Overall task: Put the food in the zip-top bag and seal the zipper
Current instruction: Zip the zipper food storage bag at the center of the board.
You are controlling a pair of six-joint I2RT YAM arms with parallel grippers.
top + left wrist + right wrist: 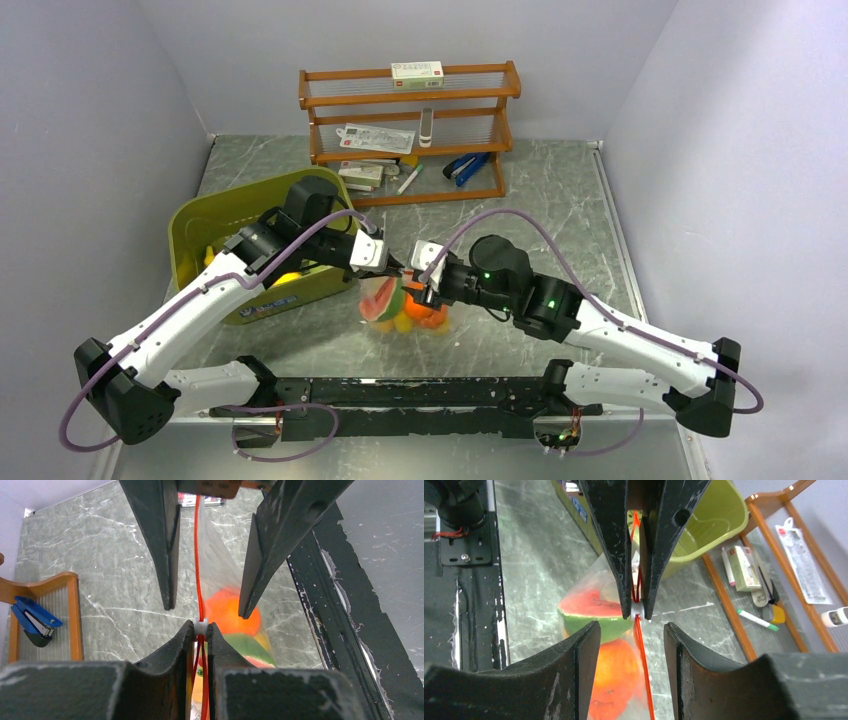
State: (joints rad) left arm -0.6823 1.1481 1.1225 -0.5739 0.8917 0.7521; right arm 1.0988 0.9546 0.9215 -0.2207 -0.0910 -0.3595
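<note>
Orange-red zipper (196, 555) pinched in left jaws; parted right jaws straddle it.

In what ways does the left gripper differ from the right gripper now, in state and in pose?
The left gripper is shut on the zipper at its white tab; the right gripper is open, a finger on each side of the zipper, clear of it. In the top view the left gripper comes from the olive-green tub side, the right gripper from the opposite side. Both are at the zip-top bag, on its zipper edge.
</note>
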